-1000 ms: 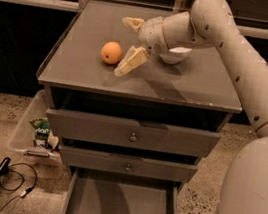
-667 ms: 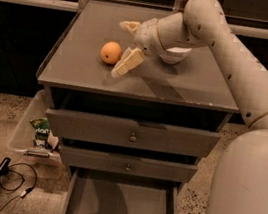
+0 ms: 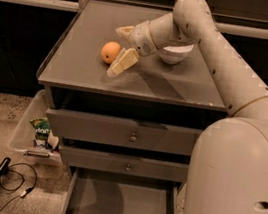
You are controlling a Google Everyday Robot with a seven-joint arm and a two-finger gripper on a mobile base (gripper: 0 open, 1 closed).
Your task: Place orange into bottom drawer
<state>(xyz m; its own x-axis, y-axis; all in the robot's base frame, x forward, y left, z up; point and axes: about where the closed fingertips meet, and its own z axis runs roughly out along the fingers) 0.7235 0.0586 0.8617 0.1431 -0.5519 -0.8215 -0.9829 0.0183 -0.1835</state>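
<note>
The two-finger cream gripper (image 3: 119,49) is edging leftward across the grey cabinet-top surface (image 3: 177,88), closing on the small round orange fruit (image 3: 110,52), which is sitting where it was a second ago. The fingers are standing spread wide, and the orange is now lying at their mouth, just beside the lower finger (image 3: 123,61), not yet pinched. The wide shallow grey bottom drawer (image 3: 122,213) is waiting pulled open below. The approach is nearly finishing, so squeezing the fruit likely comes next.
</note>
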